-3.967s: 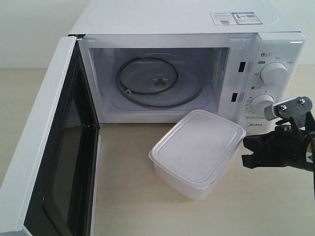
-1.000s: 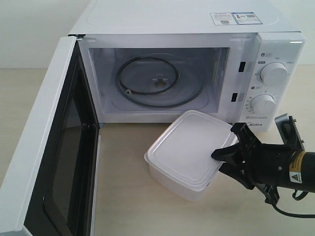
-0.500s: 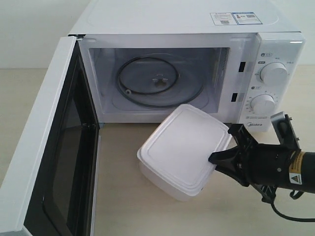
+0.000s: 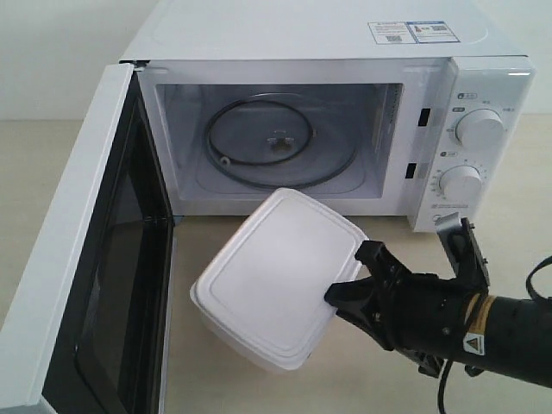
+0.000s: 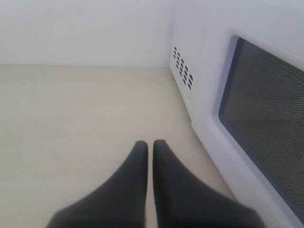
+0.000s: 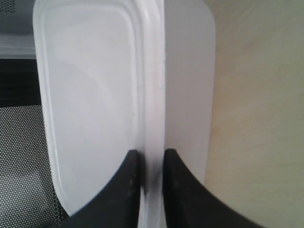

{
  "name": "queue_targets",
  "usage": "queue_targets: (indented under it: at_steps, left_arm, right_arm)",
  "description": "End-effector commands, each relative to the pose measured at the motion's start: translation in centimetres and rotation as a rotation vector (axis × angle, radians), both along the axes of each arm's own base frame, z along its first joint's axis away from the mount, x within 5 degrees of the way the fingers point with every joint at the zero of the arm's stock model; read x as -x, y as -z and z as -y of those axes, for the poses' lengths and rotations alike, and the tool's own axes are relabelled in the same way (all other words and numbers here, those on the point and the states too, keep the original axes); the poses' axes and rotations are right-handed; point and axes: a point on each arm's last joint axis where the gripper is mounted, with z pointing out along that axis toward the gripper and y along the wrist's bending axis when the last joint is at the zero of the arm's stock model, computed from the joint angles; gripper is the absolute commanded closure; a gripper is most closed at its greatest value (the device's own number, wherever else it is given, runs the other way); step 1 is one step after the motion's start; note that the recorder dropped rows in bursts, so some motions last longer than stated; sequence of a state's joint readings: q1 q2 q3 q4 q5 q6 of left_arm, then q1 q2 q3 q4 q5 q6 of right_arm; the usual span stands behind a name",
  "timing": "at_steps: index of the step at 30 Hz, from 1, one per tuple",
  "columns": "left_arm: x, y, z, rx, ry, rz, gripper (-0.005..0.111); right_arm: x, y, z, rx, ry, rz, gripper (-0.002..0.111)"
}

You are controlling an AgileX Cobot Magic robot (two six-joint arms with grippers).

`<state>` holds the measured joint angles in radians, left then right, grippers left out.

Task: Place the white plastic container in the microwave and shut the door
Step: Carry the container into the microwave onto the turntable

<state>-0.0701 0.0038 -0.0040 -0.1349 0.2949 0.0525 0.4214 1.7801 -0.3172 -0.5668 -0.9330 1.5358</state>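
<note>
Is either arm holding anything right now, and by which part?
The right tool pinches the white plastic container by its lipped rim at one end; the left tool is shut on nothing.

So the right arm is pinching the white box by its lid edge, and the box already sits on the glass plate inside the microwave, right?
Not quite. The right arm's fingers do pinch the white box by its lid edge, but it is outside, in front of the microwave; the glass plate inside is bare. The exterior view shows this.

Before the microwave (image 4: 285, 34), the white plastic container (image 4: 267, 280) is between the door (image 4: 69, 259) and the right pincer (image 4: 347, 278)
</note>
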Motion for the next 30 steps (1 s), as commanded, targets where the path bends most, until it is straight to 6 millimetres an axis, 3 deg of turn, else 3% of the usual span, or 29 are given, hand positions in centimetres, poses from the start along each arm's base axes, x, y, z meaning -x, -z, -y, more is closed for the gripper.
queue_targets:
  at_steps: [1,9,19,26,30]
  left_arm:
    - [0.0,0.1,0.0,-0.006,-0.001,-0.001,0.102]
    - [0.0,0.1,0.0,-0.006,-0.001,-0.001,0.102]
    - [0.0,0.1,0.0,-0.006,-0.001,-0.001,0.102]
    - [0.0,0.1,0.0,-0.006,-0.001,-0.001,0.102]
    - [0.0,0.1,0.0,-0.006,-0.001,-0.001,0.102]
  right_arm:
    - [0.3,-0.4,-1.3,0.005,0.109,0.085,0.109]
    - [0.5,-1.8,-5.1,0.013,0.274,0.206,0.109]
    - [-3.0,-4.3,-8.1,0.044,0.374,0.22,0.109]
    - [-5.0,-6.0,-8.8,0.058,0.502,0.241,0.109]
    - [-6.0,-5.9,-9.5,0.038,0.555,0.207,0.109]
